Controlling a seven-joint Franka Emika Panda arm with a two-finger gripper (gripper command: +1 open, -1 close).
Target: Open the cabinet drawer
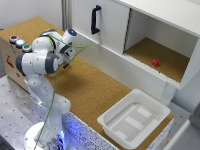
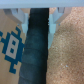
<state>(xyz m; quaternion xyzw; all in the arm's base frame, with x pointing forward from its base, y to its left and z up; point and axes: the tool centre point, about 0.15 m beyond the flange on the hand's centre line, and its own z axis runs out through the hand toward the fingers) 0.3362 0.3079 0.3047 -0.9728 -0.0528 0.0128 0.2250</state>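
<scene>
At about one o'clock from the gripper point(image 1: 68, 56), well apart, the cabinet point(image 1: 135, 35) stands on the desk point(image 1: 95, 92). Its black handle point(image 1: 95, 19) runs vertically on the closed panel. The fingers point(image 2: 23, 20) are closed on a dark object, over the desk.

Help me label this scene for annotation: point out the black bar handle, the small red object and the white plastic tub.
Black vertical bar handle point(image 1: 95, 19): exterior view, middle of the bar on the white door panel.
Small red object point(image 1: 155, 62): exterior view, its centre, on the cork-lined compartment floor.
White rectangular plastic tub point(image 1: 111, 118): exterior view, near rim.
</scene>
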